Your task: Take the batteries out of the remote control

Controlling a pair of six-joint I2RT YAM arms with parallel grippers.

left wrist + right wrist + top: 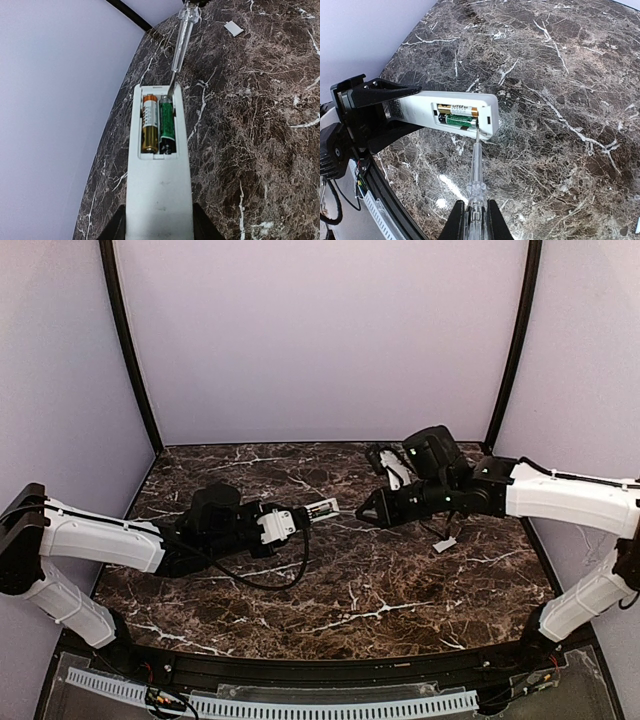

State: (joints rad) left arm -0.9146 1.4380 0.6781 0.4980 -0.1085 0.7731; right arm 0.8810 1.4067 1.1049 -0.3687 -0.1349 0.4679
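A: Checking the left tool (159, 229): closed on the remote (159, 190), one finger on each long edge, gripping the end away from the battery bay.
B: Where's the remote sitting?
A: Held roughly level above the table (560, 100), about mid-table, between the two arms. Bay is open and faces up, free end pointing at the right arm.
B: Cells?
A: Both in. Orange battery (149, 122) and green battery (166, 125) lie side by side, touching.
B: Right tool (476, 222)?
A: Closed on a clear-handled screwdriver (476, 175), fingers on the handle. Blade tip is inside the bay at the free end, at the green battery's end. Can't tell if it's under the cell or just touching it.
B: Cover?
A: Small white cover (233, 28) lies flat on the table, well apart from the remote, on the right arm's side.
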